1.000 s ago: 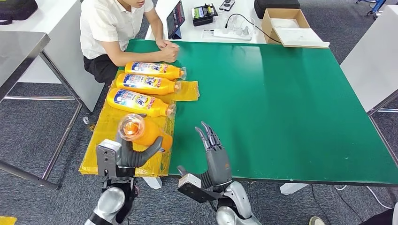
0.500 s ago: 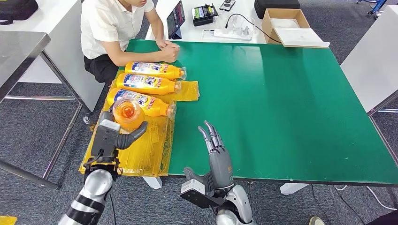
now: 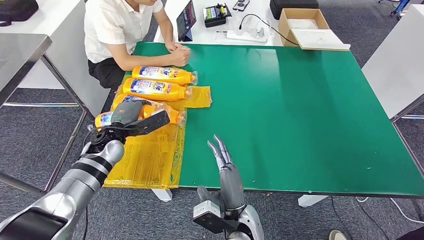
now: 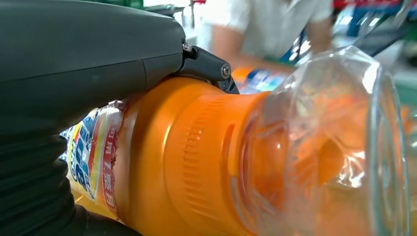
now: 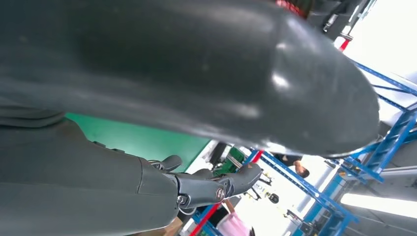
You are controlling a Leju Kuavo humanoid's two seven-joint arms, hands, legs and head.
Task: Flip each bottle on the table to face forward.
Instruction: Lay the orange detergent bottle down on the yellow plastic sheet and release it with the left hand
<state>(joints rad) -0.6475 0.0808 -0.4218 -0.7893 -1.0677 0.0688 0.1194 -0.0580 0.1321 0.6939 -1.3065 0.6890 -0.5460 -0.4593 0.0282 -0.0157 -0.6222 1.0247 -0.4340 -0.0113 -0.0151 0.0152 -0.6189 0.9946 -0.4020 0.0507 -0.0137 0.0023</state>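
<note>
Two orange bottles with blue-and-white labels lie side by side on a yellow plastic sheet [image 3: 150,160], the far one [image 3: 162,74] and the one in front of it [image 3: 155,88], caps pointing right. A third bottle [image 3: 174,115] lies nearer, partly hidden by my left hand [image 3: 134,119]. That hand grips a fourth orange bottle [image 3: 104,119] just above the third one, its label end sticking out on the left. In the left wrist view the held bottle [image 4: 196,162] shows its orange neck and clear cap under my left hand [image 4: 88,64]. My right hand [image 3: 227,172] hangs open at the table's near edge, fingers straight [image 5: 216,184].
The green table [image 3: 300,110] stretches to the right. A person [image 3: 120,25] sits at the far left corner with hands [image 3: 179,52] resting on the table. Behind stands a white table with a tablet [image 3: 187,20], a power strip [image 3: 247,35] and a cardboard box [image 3: 305,27].
My left arm has carried the held bottle away from the near edge, down and back over the third bottle, and turned it sideways. My right hand has risen slightly.
</note>
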